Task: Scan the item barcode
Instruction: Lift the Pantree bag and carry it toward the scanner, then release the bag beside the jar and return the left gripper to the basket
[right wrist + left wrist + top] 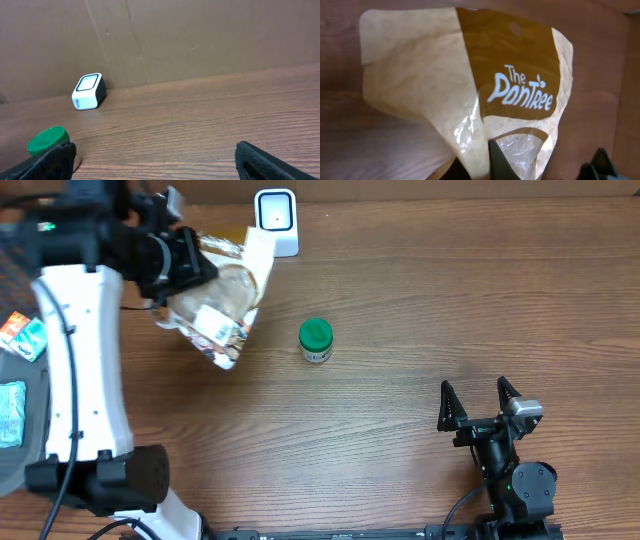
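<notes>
A tan and brown bakery bag, printed "The PanTree", is clamped in the closed jaws of the left gripper at the far left of the wooden table, just beside the white barcode scanner. A green-lidded jar is seen mid-table. The right gripper is spread wide and empty at the near right.

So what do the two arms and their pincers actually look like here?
The left arm has a long white link between black joints, with a black cable along it. The left pincer is black. The right arm is black with a grey block at its wrist; the right pincer has two pointed black fingers.
</notes>
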You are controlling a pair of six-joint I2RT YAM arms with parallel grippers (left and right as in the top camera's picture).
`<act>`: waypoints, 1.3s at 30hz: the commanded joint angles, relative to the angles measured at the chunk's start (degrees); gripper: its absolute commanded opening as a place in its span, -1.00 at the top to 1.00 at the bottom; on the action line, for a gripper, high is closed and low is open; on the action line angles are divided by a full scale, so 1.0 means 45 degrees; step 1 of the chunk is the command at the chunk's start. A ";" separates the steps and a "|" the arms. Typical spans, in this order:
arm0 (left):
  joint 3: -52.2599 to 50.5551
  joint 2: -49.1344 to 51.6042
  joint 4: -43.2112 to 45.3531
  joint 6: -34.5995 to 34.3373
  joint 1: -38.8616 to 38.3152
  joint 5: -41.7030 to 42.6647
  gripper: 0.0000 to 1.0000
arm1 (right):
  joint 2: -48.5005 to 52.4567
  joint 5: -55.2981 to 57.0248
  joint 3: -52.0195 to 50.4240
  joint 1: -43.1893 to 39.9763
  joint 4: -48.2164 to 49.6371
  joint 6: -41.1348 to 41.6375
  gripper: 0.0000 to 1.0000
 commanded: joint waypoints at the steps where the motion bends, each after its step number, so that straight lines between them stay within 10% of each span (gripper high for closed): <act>1: -0.1418 -0.0015 0.0884 -0.2278 -0.0661 -0.1705 0.91 | -0.0126 -0.0078 -0.0131 -0.0034 0.0068 -0.0019 -1.00; 18: -0.8480 -0.0015 0.6751 -0.5819 -0.2992 -0.4969 0.92 | -0.0126 -0.0078 -0.0131 -0.0034 0.0068 -0.0019 -1.00; 33: -1.0977 0.0005 0.9593 -0.4099 -0.4376 -0.4629 0.89 | -0.0126 -0.0078 -0.0131 -0.0034 0.0068 -0.0019 -1.00; 39: -1.0977 0.0005 0.9617 -0.4046 -0.4639 -0.4634 0.14 | -0.0126 -0.0078 -0.0131 -0.0034 0.0068 -0.0019 -1.00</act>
